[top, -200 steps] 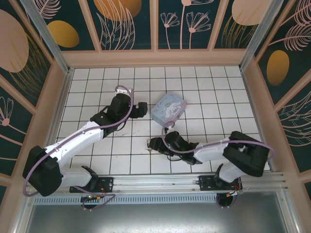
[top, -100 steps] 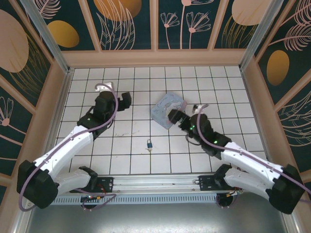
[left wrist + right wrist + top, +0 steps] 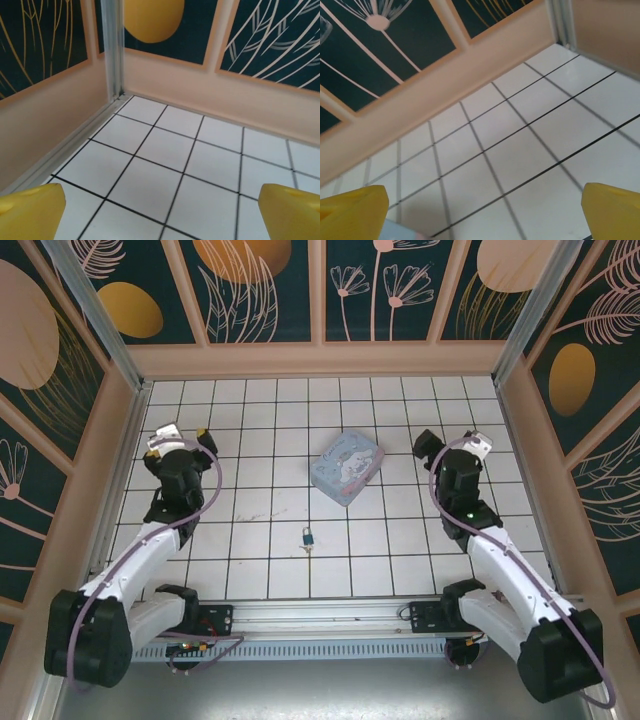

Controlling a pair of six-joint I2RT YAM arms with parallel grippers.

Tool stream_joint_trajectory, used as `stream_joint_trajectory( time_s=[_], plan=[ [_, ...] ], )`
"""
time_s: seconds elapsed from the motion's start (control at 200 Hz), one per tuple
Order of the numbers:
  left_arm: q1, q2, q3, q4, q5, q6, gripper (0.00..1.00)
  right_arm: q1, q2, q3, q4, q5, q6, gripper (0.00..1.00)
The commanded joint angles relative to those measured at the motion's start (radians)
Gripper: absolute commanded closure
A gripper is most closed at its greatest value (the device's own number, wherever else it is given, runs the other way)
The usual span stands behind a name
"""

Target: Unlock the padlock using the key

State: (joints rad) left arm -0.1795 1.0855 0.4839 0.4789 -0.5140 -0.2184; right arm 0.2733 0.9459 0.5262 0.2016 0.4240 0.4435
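1. Both arms have drawn back from the middle; your left fingers [image 3: 31, 209] and right fingers [image 3: 351, 207] gape wide, empty.
2. Padlock [image 3: 309, 536] lies on the surface [image 3: 260, 430] between them, well apart from both.
3. Whether it is unlocked is too small to tell.

**White tiled worktop with three small things on it**

The white worktop [image 3: 400, 420], made of square tiles with dark joints, is closed in by peach-coloured walls. Near its middle lies a pastel blue rectangular tin [image 3: 347, 466] with a cartoon print, turned askew to the tile lines. Nearer the front edge, apart from the tin, lies a tiny teal-green padlock [image 3: 309, 536] with a silver shackle. A thin dull-metal key [image 3: 303, 547] is just beside it; whether they touch I cannot tell.
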Motion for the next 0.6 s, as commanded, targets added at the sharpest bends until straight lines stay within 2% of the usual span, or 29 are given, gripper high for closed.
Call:
stream_joint_trajectory(
  time_s=[0.0,0.2,0.33,0.465,0.595],
  plan=[
    [0.04,0.048,-0.077,0.236,0.064,0.12,0.01,-0.037,0.05,-0.043,0.171,0.037,-0.178,0.01],
    [0.098,0.196,-0.192,0.515,0.164,0.143,0.01,-0.082,0.114,-0.122,0.357,0.052,-0.318,0.01],
    [0.113,0.289,-0.237,0.663,0.226,0.155,0.01,-0.146,0.139,-0.179,0.44,-0.023,-0.373,0.01],
    [0.113,0.385,-0.285,0.836,0.274,0.175,0.01,-0.194,0.175,-0.269,0.631,-0.113,-0.386,0.01],
    [0.118,0.442,-0.281,0.876,0.285,0.171,0.01,-0.213,0.292,-0.322,0.8,-0.162,-0.387,0.01]
  ],
)
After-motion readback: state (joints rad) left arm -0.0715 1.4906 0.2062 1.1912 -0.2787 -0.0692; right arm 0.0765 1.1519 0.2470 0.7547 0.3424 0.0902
